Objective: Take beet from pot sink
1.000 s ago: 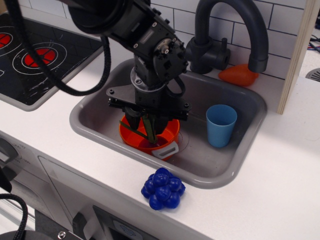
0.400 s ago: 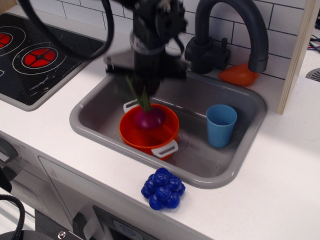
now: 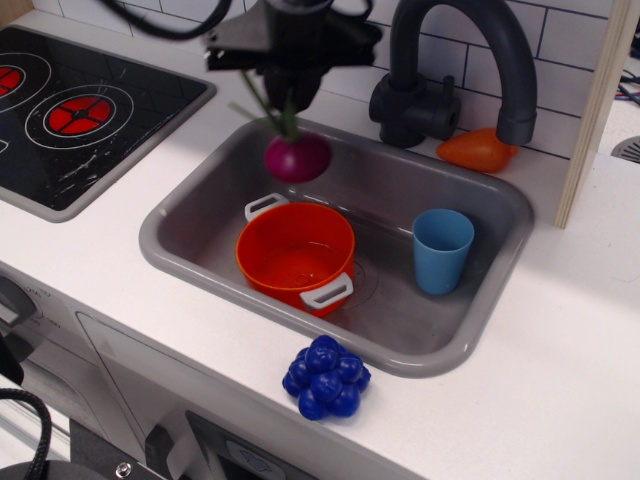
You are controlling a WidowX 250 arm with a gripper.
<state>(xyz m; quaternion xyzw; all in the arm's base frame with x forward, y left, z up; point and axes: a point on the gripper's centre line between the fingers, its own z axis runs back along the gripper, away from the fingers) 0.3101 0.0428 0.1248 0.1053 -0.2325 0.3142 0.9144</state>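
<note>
While hanging clear above the basin, beet (image 3: pixel 297 157) off the pot, gripped by green stalks. Nearest: blue berry cluster (image 3: pixel 326 377) on white desk (image 3: pixel 560 380), just outside sink (image 3: pixel 180 262) front rim. Then orange-red pot (image 3: pixel 296 253) upright in sink, empty; light-blue cup (image 3: pixel 442 250) to its right. Farther: gripper (image 3: pixel 290 95) clamped on beet stalks. Faucet (image 3: pixel 455 60) behind, stove (image 3: pixel 75 115) at left.

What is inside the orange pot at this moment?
The pot shows only its bare orange floor; nothing lies in it. The beet hangs above the sink, held by its stalks in the gripper. The near inner wall is hidden by the rim.
</note>
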